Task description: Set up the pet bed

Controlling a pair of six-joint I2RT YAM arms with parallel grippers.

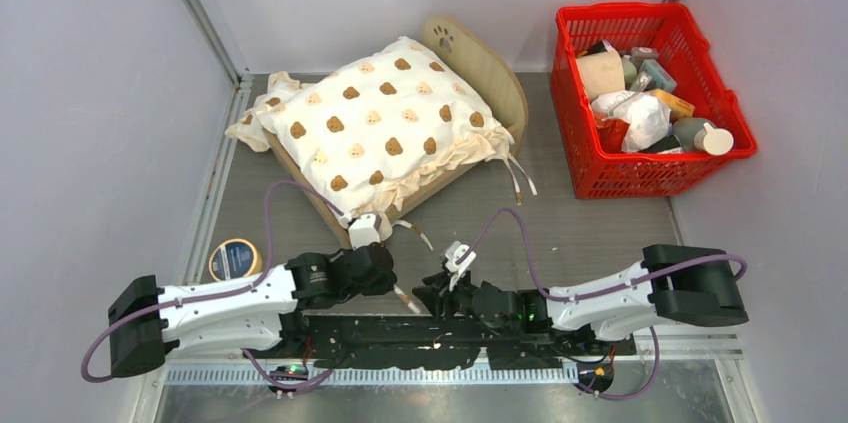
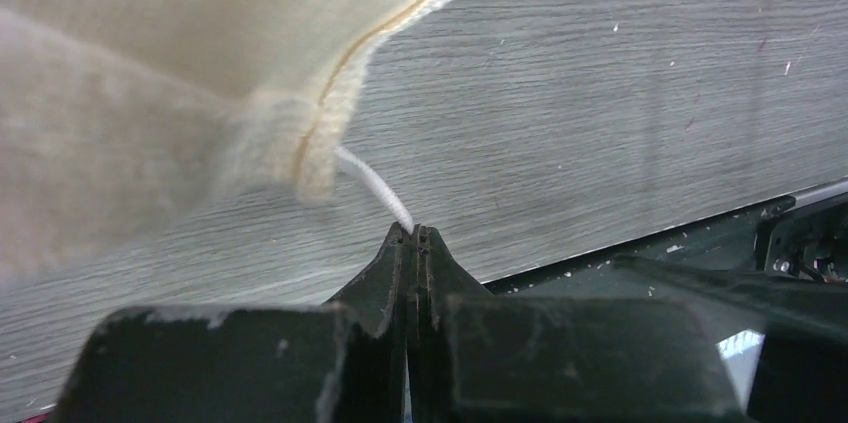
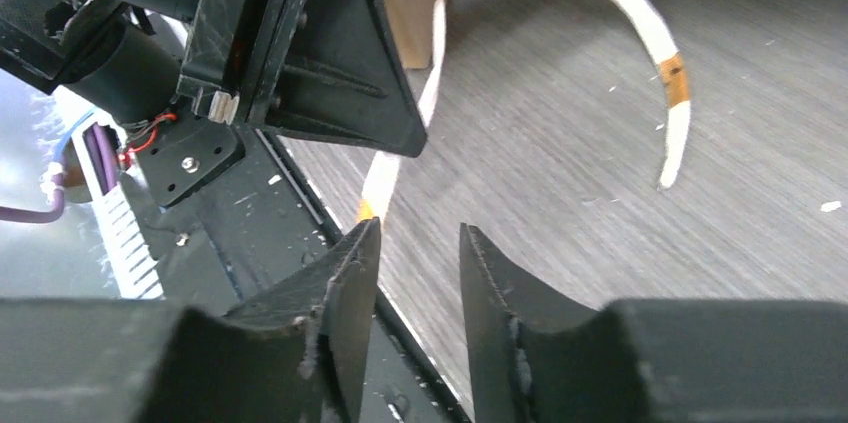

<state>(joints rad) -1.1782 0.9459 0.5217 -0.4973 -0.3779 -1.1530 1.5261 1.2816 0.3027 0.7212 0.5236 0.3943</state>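
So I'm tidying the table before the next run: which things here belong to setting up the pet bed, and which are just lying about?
For the job: pet bed, bear-print cushion lying on it, its tie string pinched in the left gripper, small pillow beside the frame.
Lying about: red basket of clutter, roll of tape.

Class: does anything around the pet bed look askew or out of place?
The cream bear-print ruffled cushion sits crooked on the light-wood pet bed, its ruffle overhanging the frame's edge. White tie strings trail onto the grey table; the left hand pinches one.
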